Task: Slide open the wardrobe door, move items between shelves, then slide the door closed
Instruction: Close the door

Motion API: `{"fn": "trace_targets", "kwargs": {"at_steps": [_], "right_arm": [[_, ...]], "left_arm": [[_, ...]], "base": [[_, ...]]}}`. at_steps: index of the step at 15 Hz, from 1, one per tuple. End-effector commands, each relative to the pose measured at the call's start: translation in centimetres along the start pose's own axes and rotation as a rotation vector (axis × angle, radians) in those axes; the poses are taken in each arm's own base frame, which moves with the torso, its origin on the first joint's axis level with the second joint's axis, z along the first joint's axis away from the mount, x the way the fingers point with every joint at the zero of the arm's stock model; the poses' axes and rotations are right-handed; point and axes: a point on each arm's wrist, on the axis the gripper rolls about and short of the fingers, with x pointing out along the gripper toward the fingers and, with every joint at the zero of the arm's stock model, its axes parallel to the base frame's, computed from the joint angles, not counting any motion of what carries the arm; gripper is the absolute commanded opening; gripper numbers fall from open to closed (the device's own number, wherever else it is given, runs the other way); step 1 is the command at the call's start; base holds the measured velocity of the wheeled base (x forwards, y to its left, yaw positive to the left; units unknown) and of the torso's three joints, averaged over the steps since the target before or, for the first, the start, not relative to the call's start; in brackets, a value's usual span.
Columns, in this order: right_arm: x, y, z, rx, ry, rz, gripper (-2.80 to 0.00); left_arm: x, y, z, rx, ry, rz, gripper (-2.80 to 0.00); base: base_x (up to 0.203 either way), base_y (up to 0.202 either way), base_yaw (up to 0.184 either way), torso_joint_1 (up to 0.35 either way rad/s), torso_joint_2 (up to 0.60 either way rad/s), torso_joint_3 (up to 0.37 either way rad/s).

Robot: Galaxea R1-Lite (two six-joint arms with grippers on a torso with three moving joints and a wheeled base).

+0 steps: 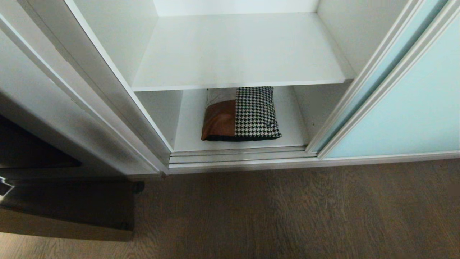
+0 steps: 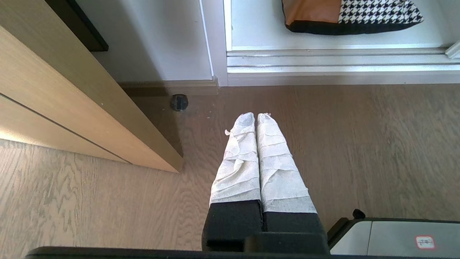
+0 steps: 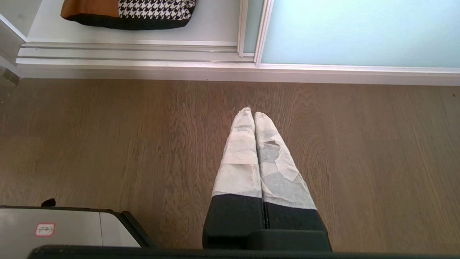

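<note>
Cushion: soft square cushion, black-and-white houndstooth with tan-orange patch, black edge; lies flat on the white bottom shelf.
Upper shelf: matte white board, bare.
Door: frosted pale aqua glass sliding door, slid right, compartment open.
Left hand: fingers pressed together, above wood floor.
Right hand: pressed together, holding nothing.

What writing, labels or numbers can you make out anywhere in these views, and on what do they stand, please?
Nothing can be read.
Sticker, red-bordered, on the grey robot base in the left wrist view: marks too small and blurred to read.
The same kind of sticker in the right wrist view: also unreadable.
Cushion, door, shelves and floor: no text.
</note>
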Motion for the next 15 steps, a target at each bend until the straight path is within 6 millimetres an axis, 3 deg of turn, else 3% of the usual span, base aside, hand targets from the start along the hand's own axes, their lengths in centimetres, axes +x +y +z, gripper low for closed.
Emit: {"fn": "trace_targets", "kwargs": {"at_steps": [1,10,12,15], "right_arm": [[0.0,0.0,-0.1,-0.01,0.003,0.001,-2.8],[-0.1,0.0,0.4,-0.049,-0.014,0.007,-2.8],[-1.0,0.0,4.0,-0.051,-0.074,-0.004,-2.8],[-1.6,-0.3,12.8,-0.005,-0.135,-0.016,-2.8]], "left_arm": [[0.0,0.0,0.0,0.0,-0.001,0.001,-2.8],[0.0,0.0,0.0,0.0,-0.001,0.001,-2.8],[0.0,0.0,0.0,0.0,-0.001,0.001,-2.8],[0.0,0.0,0.0,0.0,-0.001,0.001,-2.8]], "base": [[0.0,0.0,0.0,0.0,0.0,0.0],[0.0,0.0,0.0,0.0,0.0,0.0],[0.0,0.0,0.0,0.0,0.0,0.0],[0.0,0.0,0.0,0.0,0.0,0.0]]}}
